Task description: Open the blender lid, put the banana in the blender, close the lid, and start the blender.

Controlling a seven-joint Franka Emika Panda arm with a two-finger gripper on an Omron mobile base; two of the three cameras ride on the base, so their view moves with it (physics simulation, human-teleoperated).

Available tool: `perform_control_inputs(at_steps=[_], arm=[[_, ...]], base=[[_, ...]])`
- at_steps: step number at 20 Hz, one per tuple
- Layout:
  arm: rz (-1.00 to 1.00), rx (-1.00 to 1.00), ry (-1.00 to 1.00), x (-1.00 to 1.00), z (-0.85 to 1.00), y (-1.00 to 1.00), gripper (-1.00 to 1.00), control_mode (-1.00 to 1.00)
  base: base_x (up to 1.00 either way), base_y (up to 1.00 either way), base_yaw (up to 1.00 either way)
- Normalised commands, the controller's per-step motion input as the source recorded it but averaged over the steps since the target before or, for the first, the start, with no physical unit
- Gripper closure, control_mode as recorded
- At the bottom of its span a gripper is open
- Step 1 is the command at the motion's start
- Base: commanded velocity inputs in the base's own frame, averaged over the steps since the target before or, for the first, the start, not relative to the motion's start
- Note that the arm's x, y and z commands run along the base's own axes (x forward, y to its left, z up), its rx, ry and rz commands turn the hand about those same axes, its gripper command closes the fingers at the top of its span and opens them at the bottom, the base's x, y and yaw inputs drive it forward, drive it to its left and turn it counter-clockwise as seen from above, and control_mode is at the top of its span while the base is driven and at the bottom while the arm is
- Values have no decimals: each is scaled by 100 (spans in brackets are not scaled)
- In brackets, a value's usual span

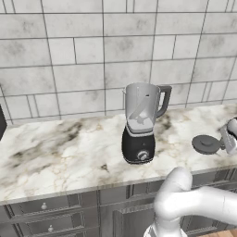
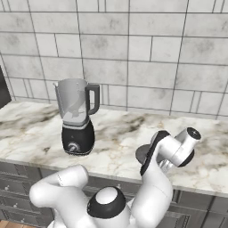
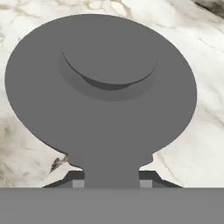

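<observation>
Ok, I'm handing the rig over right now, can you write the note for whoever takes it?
Hand: shut on the blender lid, gripping its edge tab, out to the right of the blender.
Blender: on the marble counter, jar top open.
Banana: can't spot it.
Done: lid is off the jar.
Left: find the banana and load it, put the lid back on, start the blender.

Two rear base views sharing blender [image 1: 139, 125], close hand view

- Wall [image 1: 92, 51] of large pale grey stone tiles, mottled;
- marble counter [image 1: 55, 152], white veined brown and grey;
- grey drawers [image 1: 41, 217] with small round knobs below
</observation>
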Motion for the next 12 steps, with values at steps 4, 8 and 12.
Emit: perform_control_inputs(at_steps=[4,8,12], arm=[[0,0,-13,-41,30,16,100,-100],[0,0,-16,-45,64,17,100,-100],[0,-1,-15,-36,98,28,100,-100]], base=[[0,0,0],[0,0,0],[0,0,0]])
